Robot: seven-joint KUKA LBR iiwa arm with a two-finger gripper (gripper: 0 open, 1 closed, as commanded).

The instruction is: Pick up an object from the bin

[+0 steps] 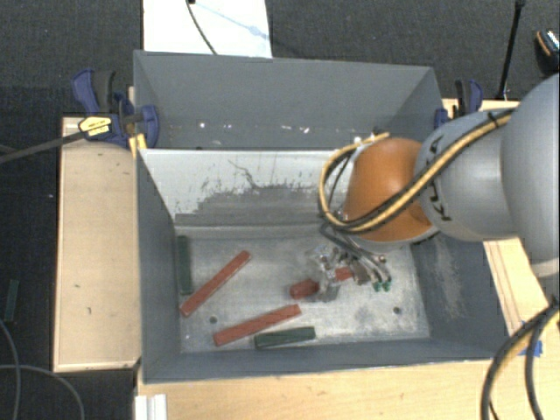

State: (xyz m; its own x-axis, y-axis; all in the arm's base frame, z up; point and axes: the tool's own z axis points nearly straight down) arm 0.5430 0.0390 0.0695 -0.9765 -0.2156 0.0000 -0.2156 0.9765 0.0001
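Camera view: I see the gripper (pixel 328 280) down at the floor of the bin (pixel 262 103), right of centre, beneath the arm's orange cover (pixel 389 186). I cannot tell how far it is open, nor whether it has hold of anything. A red stick (pixel 303 290) lies on the floor under the gripper, showing to its left and right. Further left, a long red stick (pixel 215 283) lies on a slant. A third red stick (pixel 256 324) lies near the front wall, with a dark green bar (pixel 284 338) just beside it. Another dark green bar (pixel 185 263) lies along the left wall.
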